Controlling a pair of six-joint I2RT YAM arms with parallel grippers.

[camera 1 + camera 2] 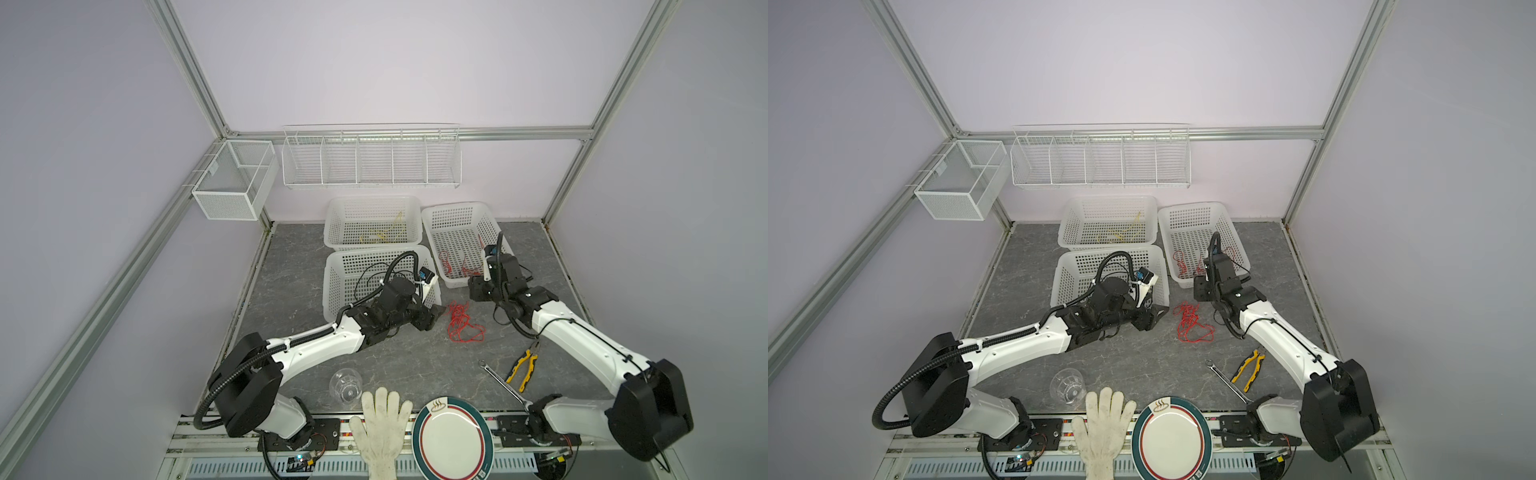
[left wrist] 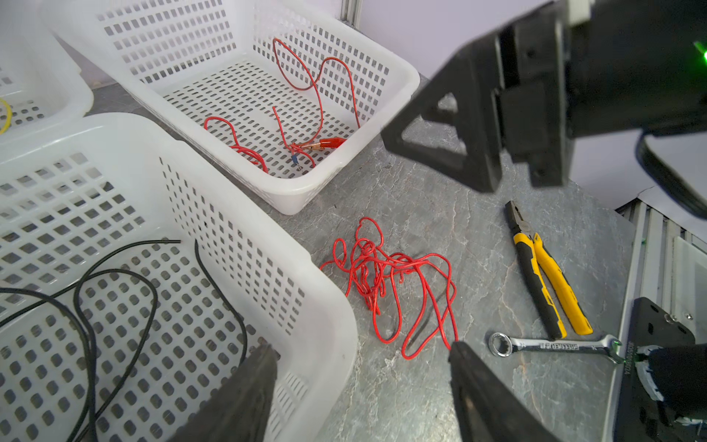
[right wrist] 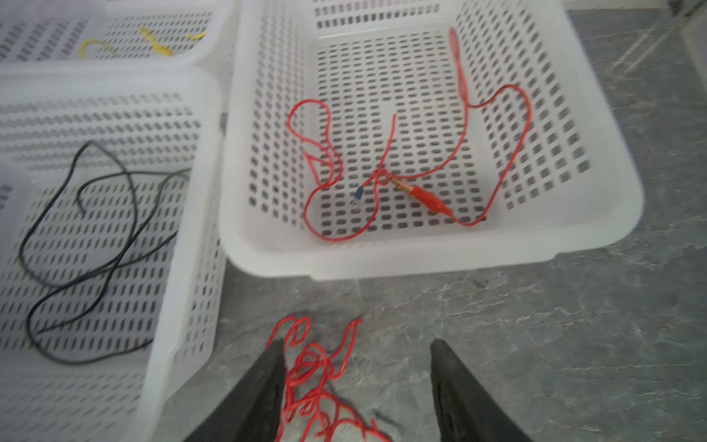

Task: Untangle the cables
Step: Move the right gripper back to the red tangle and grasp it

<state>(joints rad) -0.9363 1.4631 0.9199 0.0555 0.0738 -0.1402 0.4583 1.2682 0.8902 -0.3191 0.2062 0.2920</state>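
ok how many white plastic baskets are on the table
3. The rear basket holds the yellow cable, the front basket just before it holds the black cable, and the right basket beside them holds a red cable. None seems hidden.

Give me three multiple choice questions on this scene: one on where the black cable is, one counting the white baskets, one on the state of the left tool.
1. Where does the black cable lie?
A. on the dinner plate
B. in the basket by the left arm
C. beside the pliers

2. How many white plastic baskets stand on the table?
A. one
B. five
C. three

3. What state is the left tool in?
A. open, holding nothing
B. shut on the wrench
C. shut on the glove

Answers:
1 B: its black loops rest on that basket's perforated floor.
2 C: both top views show three.
3 A: its jaws stand wide apart with nothing between them.
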